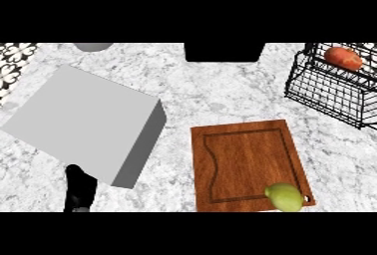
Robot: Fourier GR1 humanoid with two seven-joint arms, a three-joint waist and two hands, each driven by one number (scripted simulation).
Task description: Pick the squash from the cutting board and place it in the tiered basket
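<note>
Lying at cutting board's [247,167] near right corner, squash [284,197] untouched. We note wire basket [331,89] far right, red item [344,57] inside. Left hand [79,188] beside grey box [88,124]; finger state cannot tell. Right hand unseen.

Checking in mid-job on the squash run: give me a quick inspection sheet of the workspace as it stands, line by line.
Surface: marbled grey-white counter.
Job's things: green squash lies at the near right corner of the wooden cutting board, not yet picked. Black wire tiered basket stands at the far right, apart from the board.
Clutter: large grey box to the left of the board; a red-orange vegetable already in the basket; a dark block and a grey round object at the far edge.
Hands: left hand low at the near left, beside the box, holding nothing; fingers unclear. Right hand: nothing seen.
Cables: nothing seen.
Surroundings: patterned tiles at the far left.
</note>
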